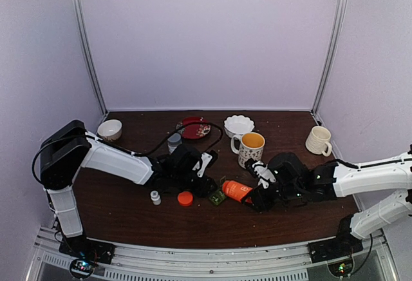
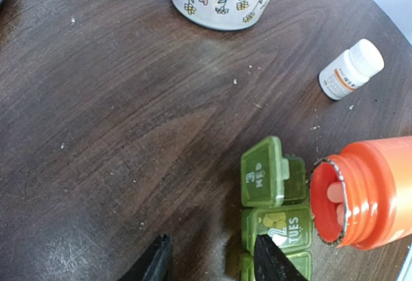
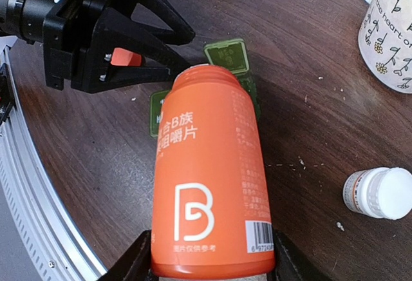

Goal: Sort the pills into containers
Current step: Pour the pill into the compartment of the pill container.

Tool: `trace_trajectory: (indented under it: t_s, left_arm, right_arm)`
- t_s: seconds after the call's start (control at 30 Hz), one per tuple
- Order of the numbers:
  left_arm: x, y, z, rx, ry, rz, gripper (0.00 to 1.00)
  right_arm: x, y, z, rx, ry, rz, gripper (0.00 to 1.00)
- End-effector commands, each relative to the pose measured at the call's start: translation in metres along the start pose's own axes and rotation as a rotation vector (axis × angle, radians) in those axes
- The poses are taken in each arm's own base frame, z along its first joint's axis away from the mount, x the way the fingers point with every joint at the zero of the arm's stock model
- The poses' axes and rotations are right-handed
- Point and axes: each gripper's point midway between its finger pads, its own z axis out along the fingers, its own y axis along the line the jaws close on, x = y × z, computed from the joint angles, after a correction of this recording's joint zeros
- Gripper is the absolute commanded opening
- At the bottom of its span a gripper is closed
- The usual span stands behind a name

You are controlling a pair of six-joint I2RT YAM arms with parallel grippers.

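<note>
The green pill box lies on the dark wood table, also seen as the pill box from above. Its WED lid stands up over an open compartment; the TUES lid is down, with pale shapes showing through it. My right gripper is shut on an uncapped orange bottle, tipped with its mouth at the open compartment. Pale pills sit inside the mouth. My left gripper is open and holds nothing; one of its fingertips overlaps the TUES lid.
A flower-patterned mug stands just behind the box. Small white capped bottles and an orange cap lie close by. Farther back are a white bowl, a red plate, a small bowl and a cream mug.
</note>
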Motion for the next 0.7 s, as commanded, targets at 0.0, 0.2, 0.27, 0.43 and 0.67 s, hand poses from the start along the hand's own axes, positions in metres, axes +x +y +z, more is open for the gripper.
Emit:
trace_trajectory:
  t_s: [0.0,0.2,0.27,0.43,0.67]
  left_arm:
    - [-0.014,-0.008,-0.005,0.029,-0.055,0.015,0.46]
    - [-0.014,-0.009,-0.004,0.031,-0.052,0.015,0.46]
    - [-0.013,-0.009,-0.003,0.033,-0.049,0.016,0.46]
    - [-0.013,-0.01,-0.001,0.038,-0.042,0.018,0.46]
    - [-0.013,-0.01,-0.001,0.038,-0.041,0.018,0.46]
  right_arm:
    - [-0.017,-0.001,-0.005,0.009,-0.067,0.007,0.0]
    - [-0.017,-0.005,-0.007,0.034,-0.07,0.009,0.0]
    - [-0.01,-0.009,-0.004,0.067,-0.004,-0.006,0.0]
    - [-0.018,-0.008,-0.006,0.055,-0.057,0.012,0.0]
    - [-0.012,-0.008,-0.001,0.055,-0.02,0.004,0.0]
